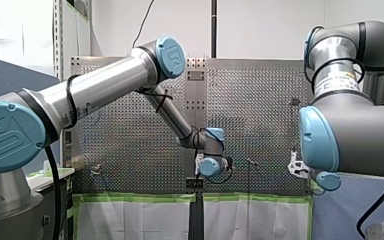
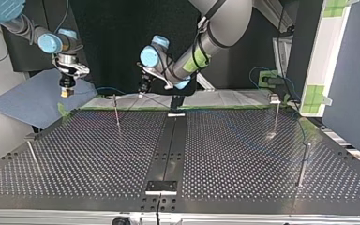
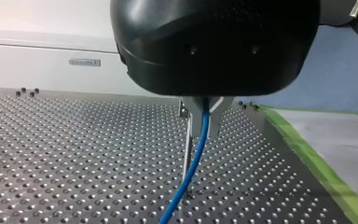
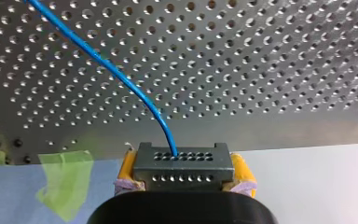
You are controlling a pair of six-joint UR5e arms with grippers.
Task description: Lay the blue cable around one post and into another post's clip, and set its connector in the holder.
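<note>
Fingers [image 4: 241, 170] of my right gripper [image 4: 182, 173] clamp the connector [image 4: 181, 161], its cable [image 4: 112, 70] leading off over the bench [image 4: 270, 70]. My left gripper's [image 3: 205, 126] fingers [image 3: 216, 114] pinch the cable beside a post [image 3: 187, 154]; wrapping wants it kept taut and low, I judge.

A bright white wall [image 1: 260, 25] at twelve o'clock backlights the front view, and my left arm [image 1: 105, 85] carries a soft sheen on its metal. The top view is dimmer, black at twelve o'clock, with pale glare across the table [image 2: 262, 178] toward six o'clock. In the left wrist view light washes out the ten o'clock corner, and my left gripper [image 3: 204, 133] (close to the lens) looms dark and soft.
</note>
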